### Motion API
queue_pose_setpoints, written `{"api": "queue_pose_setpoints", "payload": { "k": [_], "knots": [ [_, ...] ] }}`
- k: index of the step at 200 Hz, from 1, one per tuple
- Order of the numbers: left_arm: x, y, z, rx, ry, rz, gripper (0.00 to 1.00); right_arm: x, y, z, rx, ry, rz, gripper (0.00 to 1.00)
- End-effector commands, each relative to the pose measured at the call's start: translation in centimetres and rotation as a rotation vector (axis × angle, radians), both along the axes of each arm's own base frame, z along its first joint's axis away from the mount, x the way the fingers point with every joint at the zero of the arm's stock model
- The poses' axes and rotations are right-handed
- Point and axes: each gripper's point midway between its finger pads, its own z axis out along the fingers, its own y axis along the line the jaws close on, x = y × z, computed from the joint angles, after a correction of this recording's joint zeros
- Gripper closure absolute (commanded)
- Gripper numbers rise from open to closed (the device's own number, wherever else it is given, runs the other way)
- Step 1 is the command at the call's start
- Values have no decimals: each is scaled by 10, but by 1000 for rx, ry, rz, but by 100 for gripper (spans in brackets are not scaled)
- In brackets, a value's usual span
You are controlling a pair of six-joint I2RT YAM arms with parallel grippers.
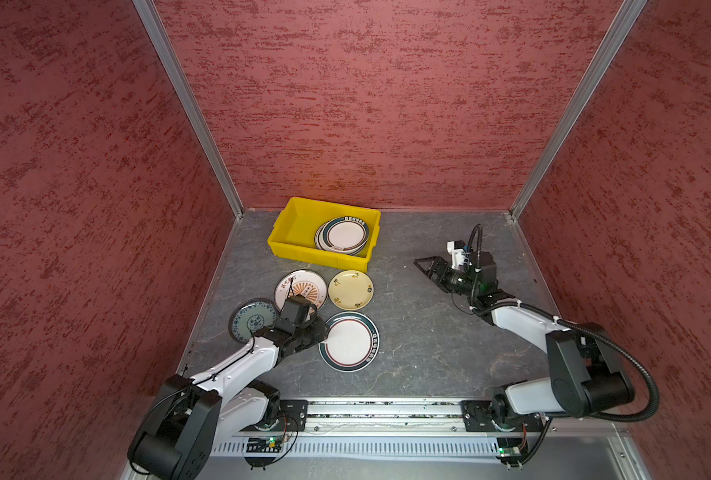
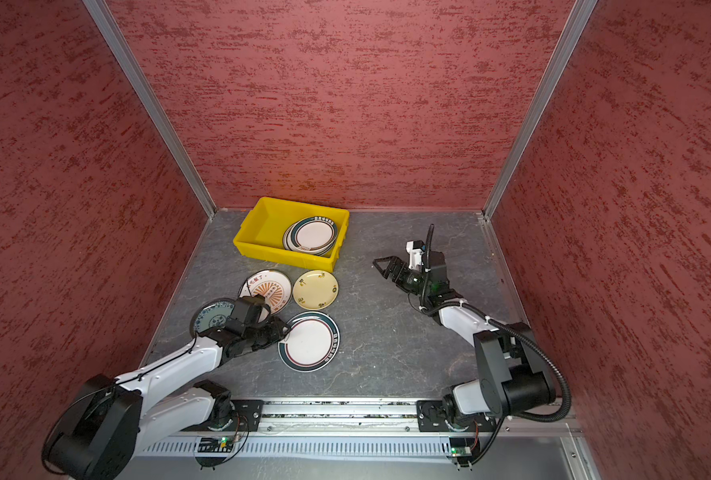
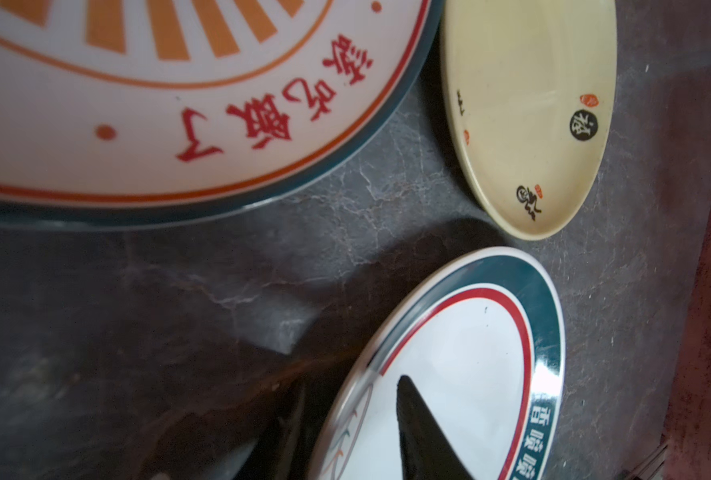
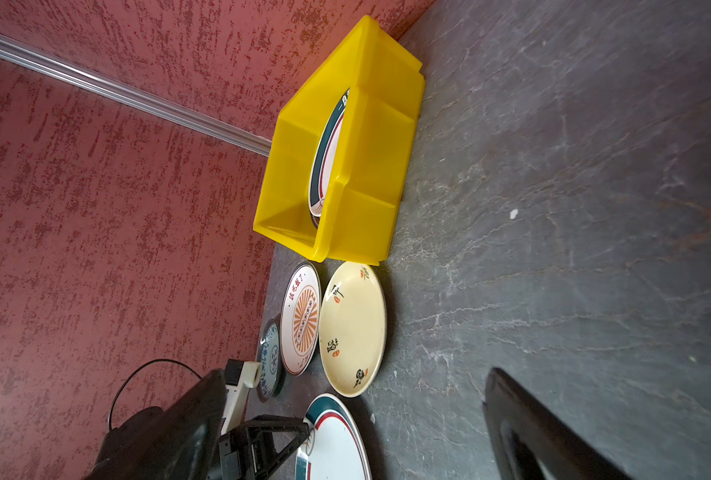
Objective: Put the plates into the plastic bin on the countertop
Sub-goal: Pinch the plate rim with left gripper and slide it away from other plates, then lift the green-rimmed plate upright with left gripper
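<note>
Black fingertip (image 3: 416, 419) is seen over green-rimmed plate (image 3: 470, 345); sunburst plate (image 3: 138, 104) and cream plate (image 3: 528, 104) are laid nearby on countertop (image 3: 221, 270).

The plastic bin (image 1: 293, 249) is bright yellow. The sunburst plate (image 1: 304, 286) shows orange rays (red characters beside them), the green-rimmed plate (image 1: 351, 341) a red ring; the worktop (image 1: 420, 332) is veined grey.

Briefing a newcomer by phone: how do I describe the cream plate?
Find the yellow bin near the back wall. Just in front of its right end lies the cream plate. It alone has no coloured rim, only small black and orange marks.
</note>
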Motion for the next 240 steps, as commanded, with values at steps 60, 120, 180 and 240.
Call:
{"api": "queue_pose_setpoints", "payload": {
  "k": [60, 120, 180, 240],
  "knots": [
    [-10, -12, -14, -51, 39, -48, 81, 7, 4, 8, 7, -25, 8, 2],
    [-7, -24, -23, -74, 67, -72, 78, 8, 5, 9, 11, -24, 7, 2],
    [-2, -35, -13, -76, 35, -118, 93, 7, 5, 9, 13, -24, 8, 2],
    [4, -47, 8, -48, -6, -165, 100, 6, 6, 9, 21, -24, 17, 2]
  ]
}}
